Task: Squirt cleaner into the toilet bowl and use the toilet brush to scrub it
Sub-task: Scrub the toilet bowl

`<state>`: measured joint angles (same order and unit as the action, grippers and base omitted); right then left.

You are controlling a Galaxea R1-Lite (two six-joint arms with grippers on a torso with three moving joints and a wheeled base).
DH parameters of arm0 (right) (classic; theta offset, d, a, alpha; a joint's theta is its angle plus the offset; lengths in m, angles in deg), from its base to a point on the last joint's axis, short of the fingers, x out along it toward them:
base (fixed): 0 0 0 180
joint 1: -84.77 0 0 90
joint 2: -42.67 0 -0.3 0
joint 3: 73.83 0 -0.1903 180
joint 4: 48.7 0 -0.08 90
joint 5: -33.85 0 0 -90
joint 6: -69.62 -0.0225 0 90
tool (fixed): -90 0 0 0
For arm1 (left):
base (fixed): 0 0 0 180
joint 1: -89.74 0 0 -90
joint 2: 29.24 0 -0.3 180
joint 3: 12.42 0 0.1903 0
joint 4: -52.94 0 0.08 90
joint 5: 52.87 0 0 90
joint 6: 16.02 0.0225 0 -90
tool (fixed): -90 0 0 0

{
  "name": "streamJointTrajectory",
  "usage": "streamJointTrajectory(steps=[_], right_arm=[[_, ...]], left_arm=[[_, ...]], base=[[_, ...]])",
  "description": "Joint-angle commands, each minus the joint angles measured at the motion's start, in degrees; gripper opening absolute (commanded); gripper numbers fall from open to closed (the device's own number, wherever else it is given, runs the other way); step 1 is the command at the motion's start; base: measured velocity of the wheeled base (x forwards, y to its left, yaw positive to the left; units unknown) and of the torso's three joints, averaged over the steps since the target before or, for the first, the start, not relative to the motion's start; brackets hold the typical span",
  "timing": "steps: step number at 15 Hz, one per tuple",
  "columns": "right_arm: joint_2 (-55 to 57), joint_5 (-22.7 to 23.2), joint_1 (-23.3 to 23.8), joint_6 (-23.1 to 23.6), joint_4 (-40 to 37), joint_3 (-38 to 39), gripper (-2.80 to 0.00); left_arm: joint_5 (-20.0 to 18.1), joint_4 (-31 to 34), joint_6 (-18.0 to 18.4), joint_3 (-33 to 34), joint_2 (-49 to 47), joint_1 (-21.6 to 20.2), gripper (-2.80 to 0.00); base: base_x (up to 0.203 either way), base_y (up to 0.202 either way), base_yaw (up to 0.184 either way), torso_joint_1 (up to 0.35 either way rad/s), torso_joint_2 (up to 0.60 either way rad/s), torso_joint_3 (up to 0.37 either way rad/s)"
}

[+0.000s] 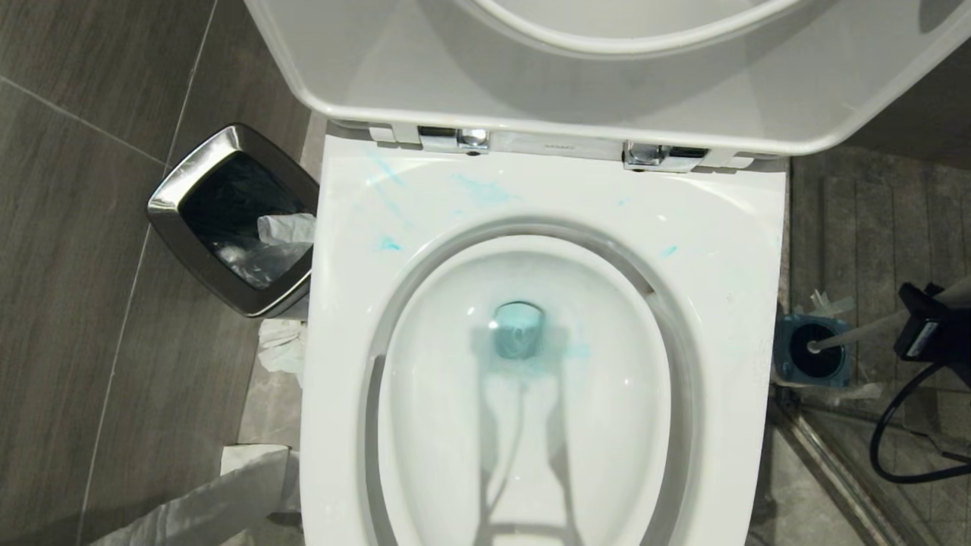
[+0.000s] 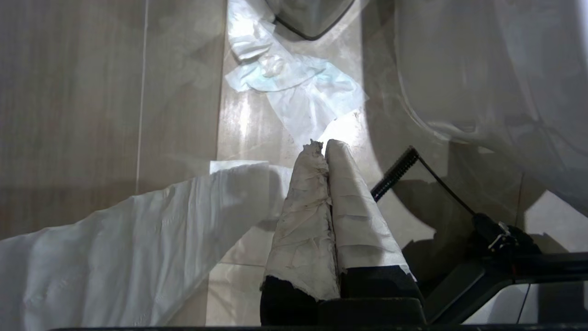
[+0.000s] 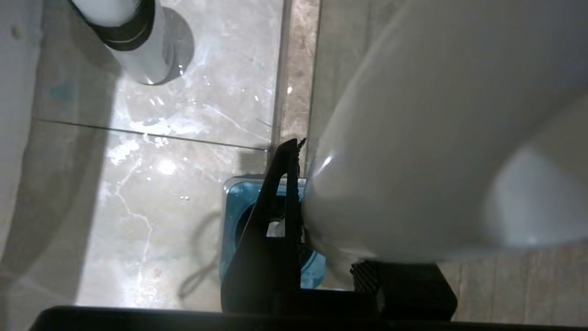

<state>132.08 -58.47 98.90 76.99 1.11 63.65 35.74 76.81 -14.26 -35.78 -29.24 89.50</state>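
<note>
Toilet brush (image 1: 857, 334): long slim pale grey-white handle, its black bristle head seated in a squat blue-and-grey square holder (image 1: 812, 364) on the floor just right of the toilet bowl (image 1: 728, 250), handle leaning out to the right. Right gripper (image 1: 929, 330): black, at the right edge of the head view, closed around the upper part of that handle; in the right wrist view one dark finger (image 3: 280, 193) presses against the broad pale handle end (image 3: 413, 161), with the blue holder directly beyond. Toilet bowl: large glossy white ceramic oval, seat and lid raised. Cleaner (image 1: 520, 334): light blue-teal liquid tinting the water at the drain, plus thin streaks and smears on the flat rear rim near the hinges. Left gripper (image 2: 324, 151): low beside the bowl's left flank, both fingers (image 2: 353, 207) wrapped in white paper and pressed together with nothing between them. Small chrome-rimmed black trash bin (image 1: 171, 205): left of the bowl, white paper inside. Crumpled white tissue (image 1: 281, 345): on the pale tiled floor (image 1: 76, 303) between bin and bowl.
</note>
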Motion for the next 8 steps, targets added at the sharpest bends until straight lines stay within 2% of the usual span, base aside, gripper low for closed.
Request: streamJointTrajectory(steps=[1,8], right_arm=[[-0.79,0.16,0.02,0.18,0.64,0.25,-2.80],[-4.54,4.90,0.11,-0.08,0.35,1.64,-2.80]], left_arm=[[-0.02,-0.14,0.00,0.09,-0.09,-0.02,-2.80],[-0.02,-0.14,0.00,0.09,-0.09,-0.02,-2.80]], base=[[0.000,0.000,0.000,0.000,0.00,0.000],[0.000,0.000,0.000,0.000,0.00,0.000]])
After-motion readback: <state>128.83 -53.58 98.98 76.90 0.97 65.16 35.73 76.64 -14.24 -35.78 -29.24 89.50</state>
